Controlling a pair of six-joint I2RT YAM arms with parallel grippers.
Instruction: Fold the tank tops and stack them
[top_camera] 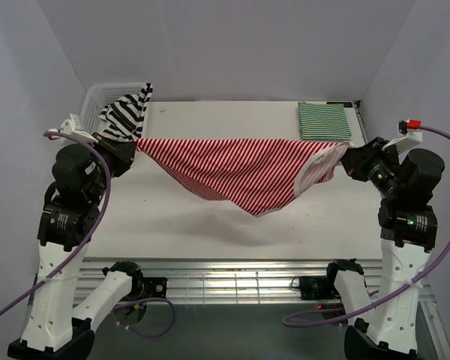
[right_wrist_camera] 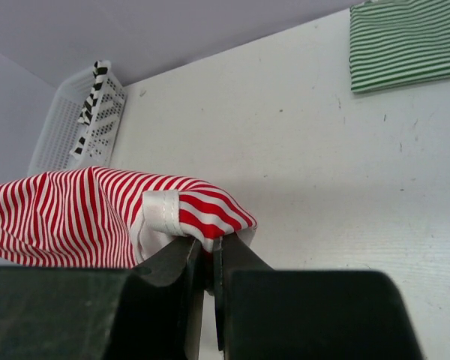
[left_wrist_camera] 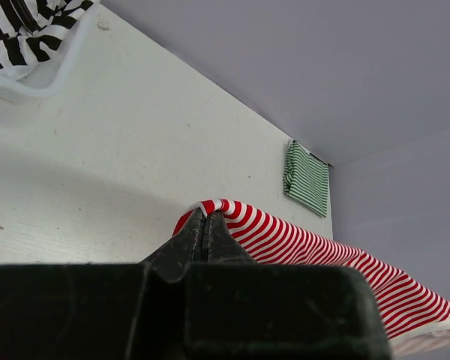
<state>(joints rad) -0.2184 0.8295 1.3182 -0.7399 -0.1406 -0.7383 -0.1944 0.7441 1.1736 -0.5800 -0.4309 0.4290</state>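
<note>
The red-and-white tank top point(top_camera: 244, 172) hangs stretched in the air between both grippers, sagging to a point above the table. My left gripper point(top_camera: 132, 145) is shut on its left end point(left_wrist_camera: 232, 221). My right gripper point(top_camera: 348, 159) is shut on its right end point(right_wrist_camera: 202, 214). The green-and-white tank top point(top_camera: 323, 120) lies folded at the far right of the table; it also shows in the left wrist view point(left_wrist_camera: 307, 178) and the right wrist view point(right_wrist_camera: 405, 43). The black-and-white tank top point(top_camera: 126, 114) drapes over the rim of the basket point(top_camera: 99, 97) at the far left.
The white mesh basket stands at the table's point(top_camera: 210, 225) far left corner, seen also in the right wrist view point(right_wrist_camera: 60, 131). Grey walls close in the back and both sides. A metal rail point(top_camera: 225, 281) runs along the near edge.
</note>
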